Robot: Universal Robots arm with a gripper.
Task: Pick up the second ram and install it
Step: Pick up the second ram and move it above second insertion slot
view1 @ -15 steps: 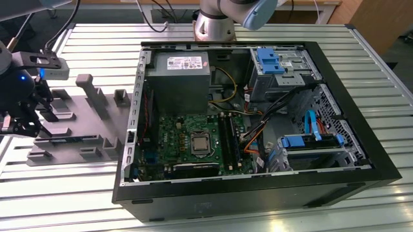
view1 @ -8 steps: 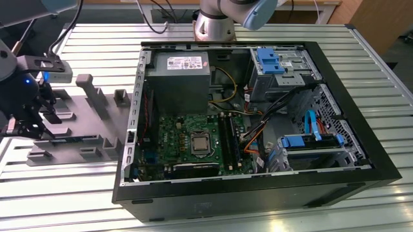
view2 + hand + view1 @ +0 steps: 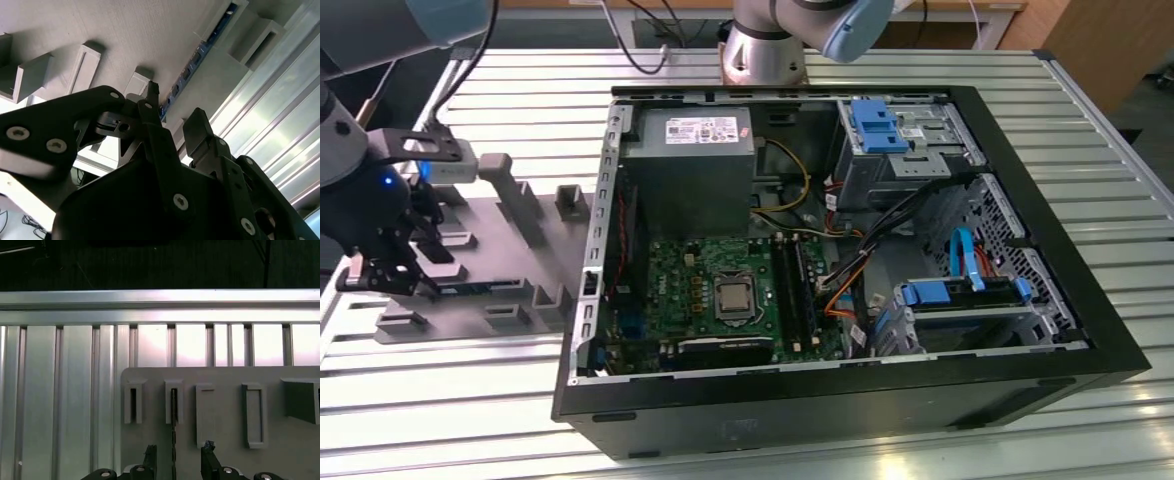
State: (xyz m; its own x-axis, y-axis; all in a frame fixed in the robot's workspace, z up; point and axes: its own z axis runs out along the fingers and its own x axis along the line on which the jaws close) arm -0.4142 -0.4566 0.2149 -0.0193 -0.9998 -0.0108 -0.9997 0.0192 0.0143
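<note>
Exterior view's largest thing is the slatted aluminium table point(image 3: 520, 80), which carries an open black computer case point(image 3: 854, 410) laid on its side so that the motherboard faces up. At nine o'clock of the case lies a flat grey plastic holder plate point(image 3: 494, 225); its blocks keep parts upright for gripping. The black two-fingered tool point(image 3: 380, 278) hangs over the plate's nine o'clock end. In the first wrist view its fingers stand apart, holding nothing, and straddle the thin, dark second ram point(image 3: 173, 435), which stands on edge in its slot.
</note>
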